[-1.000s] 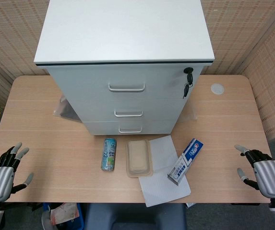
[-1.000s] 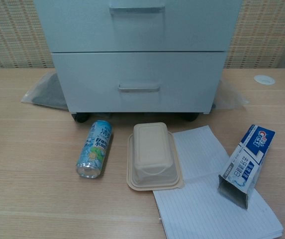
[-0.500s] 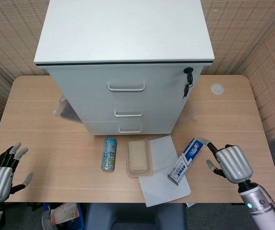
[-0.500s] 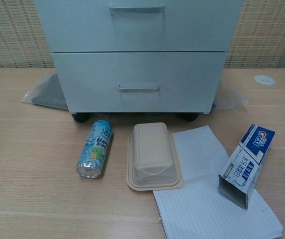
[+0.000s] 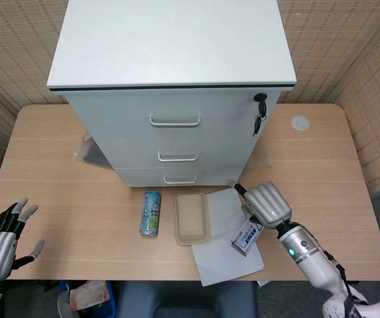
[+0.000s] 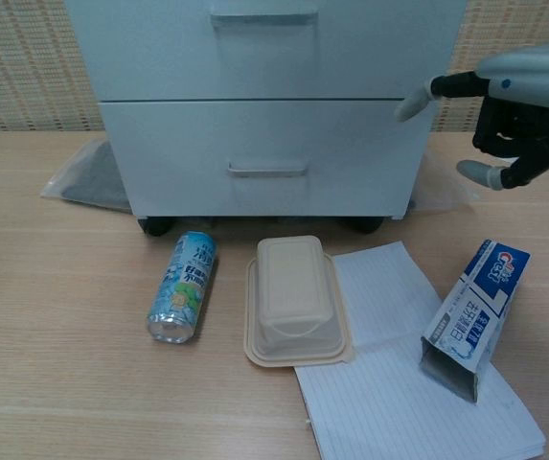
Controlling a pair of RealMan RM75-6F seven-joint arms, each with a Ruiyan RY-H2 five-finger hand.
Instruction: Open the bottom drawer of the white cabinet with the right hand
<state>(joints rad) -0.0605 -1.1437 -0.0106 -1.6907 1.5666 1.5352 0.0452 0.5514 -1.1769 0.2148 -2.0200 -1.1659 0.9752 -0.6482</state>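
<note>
Since moving leftward, right hand [image 5: 267, 203] above toothpaste box [image 5: 249, 233], nearer bottom drawer [image 5: 178, 176]

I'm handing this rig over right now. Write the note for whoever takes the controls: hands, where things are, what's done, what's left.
Right hand: open, holding nothing, above the toothpaste box, right of the bottom drawer, not touching the cabinet.
Left hand: open, idle at the near left table edge.
White cabinet: all drawers closed. Bottom drawer handle untouched.
In front of the cabinet: can lying on its side, lidded beige container, lined paper.
Done: right hand brought in toward the cabinet.
Left: reach the bottom handle, grip it and pull the drawer out; the container may be in the drawer's way.
</note>
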